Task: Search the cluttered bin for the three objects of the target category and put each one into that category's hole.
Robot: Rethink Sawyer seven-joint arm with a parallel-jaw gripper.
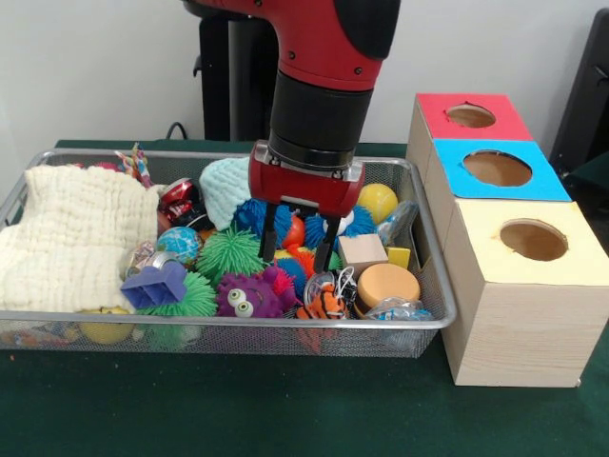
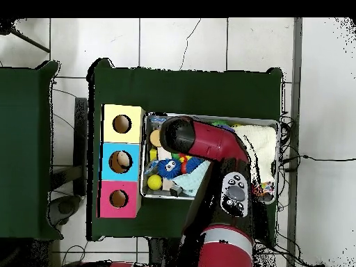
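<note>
A wire bin [image 1: 433, 319] holds a heap of toys. My gripper [image 1: 298, 246] hangs low over the heap's middle, open, with its two black fingers [image 1: 268, 234] on either side of an orange-red ball [image 1: 296, 231]. Around it lie blue spiky balls [image 1: 251, 215], a green spiky ball [image 1: 228, 252], a yellow ball [image 1: 378, 201], a wooden cube [image 1: 362, 251] and an orange disc [image 1: 386, 284]. Three boxes with round holes stand beside the bin: red top [image 1: 471, 115], blue top [image 1: 497, 168], yellow top [image 1: 533, 240]. In the overhead view the arm [image 2: 201, 142] hides the gripper.
A cream blanket [image 1: 76, 233] fills the bin's left end. A teal cloth, a purple toy with eyes [image 1: 249, 295], a purple block [image 1: 155, 285] and a striped tiger toy [image 1: 324, 305] crowd the rest. Green cloth [image 1: 285, 409] covers the table.
</note>
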